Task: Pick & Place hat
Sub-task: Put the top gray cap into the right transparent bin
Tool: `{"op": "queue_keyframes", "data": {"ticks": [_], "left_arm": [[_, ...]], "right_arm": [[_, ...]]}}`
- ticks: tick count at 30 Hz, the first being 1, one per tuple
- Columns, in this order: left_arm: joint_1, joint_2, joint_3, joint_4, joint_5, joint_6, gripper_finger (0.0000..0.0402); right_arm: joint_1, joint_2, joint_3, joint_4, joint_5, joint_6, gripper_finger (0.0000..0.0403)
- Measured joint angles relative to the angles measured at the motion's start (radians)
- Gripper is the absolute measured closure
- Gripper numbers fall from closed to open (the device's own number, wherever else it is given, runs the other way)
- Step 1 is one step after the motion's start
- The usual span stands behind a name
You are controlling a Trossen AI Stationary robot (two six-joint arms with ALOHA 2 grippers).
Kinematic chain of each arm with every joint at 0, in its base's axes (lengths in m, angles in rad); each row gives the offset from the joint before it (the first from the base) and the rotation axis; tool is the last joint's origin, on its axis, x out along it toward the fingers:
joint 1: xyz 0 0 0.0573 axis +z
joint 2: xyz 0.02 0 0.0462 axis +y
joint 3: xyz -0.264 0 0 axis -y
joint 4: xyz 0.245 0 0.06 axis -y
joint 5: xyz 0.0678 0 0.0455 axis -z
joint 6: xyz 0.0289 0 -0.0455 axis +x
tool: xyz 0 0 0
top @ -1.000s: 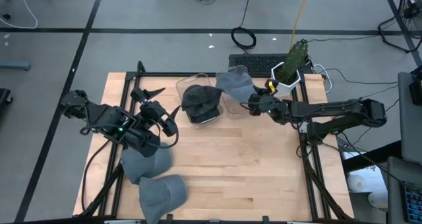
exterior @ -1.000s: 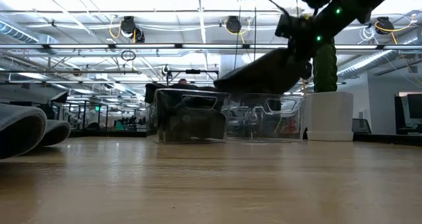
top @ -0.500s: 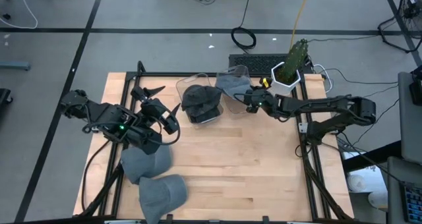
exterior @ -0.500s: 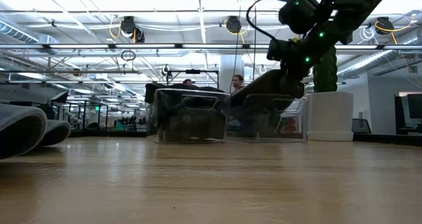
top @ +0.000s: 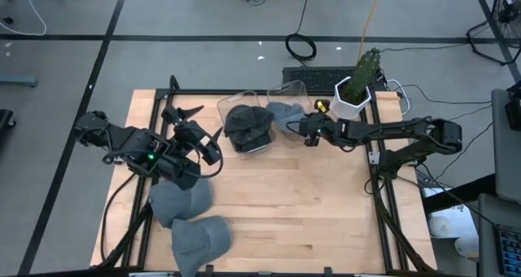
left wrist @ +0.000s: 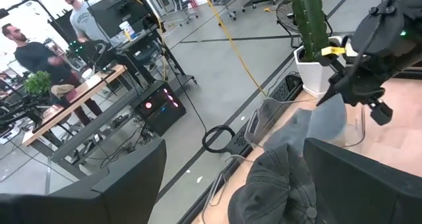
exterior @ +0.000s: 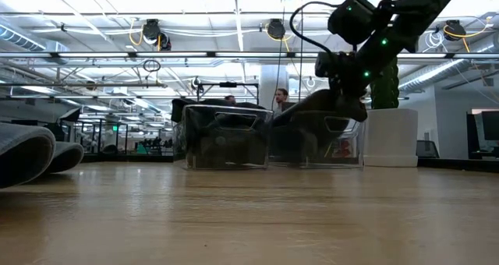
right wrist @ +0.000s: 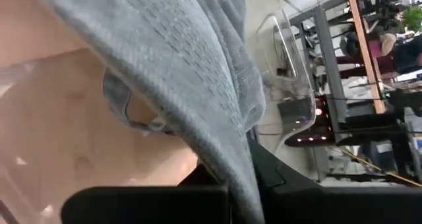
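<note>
One dark hat (top: pixel 247 124) already sits in a clear bin (top: pixel 244 142). The right gripper (top: pixel 307 130), fingers clamped on a grey hat (top: pixel 283 114), holds it over the neighbouring clear bin (top: pixel 295 90); release is judged pending. Two grey hats (top: pixel 189 220) lie on the table (top: pixel 309 212) just beside the left gripper (top: pixel 203 142), whose fingers stand wide and hold nothing.

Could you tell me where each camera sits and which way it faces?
High: overhead, straight down on the table; both arms, left gripper open over it.
Low: tabletop height, facing the bins; right gripper coming in from above.
Left wrist: on the left arm, facing the cactus; own dark fingers.
Right wrist: on the right arm, filled by the grey hat it grips.
Shared: high and left wrist both show that hat at the right bin.
</note>
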Motion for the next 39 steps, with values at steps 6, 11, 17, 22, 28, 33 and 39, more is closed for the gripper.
{"op": "queue_keyframes", "data": {"ticks": [6,11,17,22,28,33,39], "left_arm": [[0.000,0.000,0.000,0.000,0.000,-0.001,0.0036],[0.000,0.000,0.000,0.000,0.000,-0.002,0.0036],[0.000,0.000,0.000,0.000,0.000,-0.001,0.0036],[0.000,0.000,0.000,0.000,0.000,0.000,0.0036],[0.000,0.000,0.000,-0.001,0.001,0.000,0.0036],[0.000,0.000,0.000,-0.002,0.005,0.001,0.0036],[0.000,0.001,-0.017,-0.001,0.006,-0.003,0.0036]], "right_arm": [[0.001,0.000,0.000,-0.020,0.133,-0.008,0.0402],[0.001,0.000,0.000,-0.034,0.188,0.016,0.0396],[0.034,0.000,-0.001,-0.007,0.317,0.021,0.0400],[0.098,0.000,0.000,0.058,0.481,-0.108,0.0401],[0.166,0.000,0.003,0.092,0.603,-0.311,0.0402],[0.193,0.000,0.003,0.063,0.680,-0.410,0.0402],[0.199,0.000,0.003,0.063,0.661,-0.428,0.0402]]}}
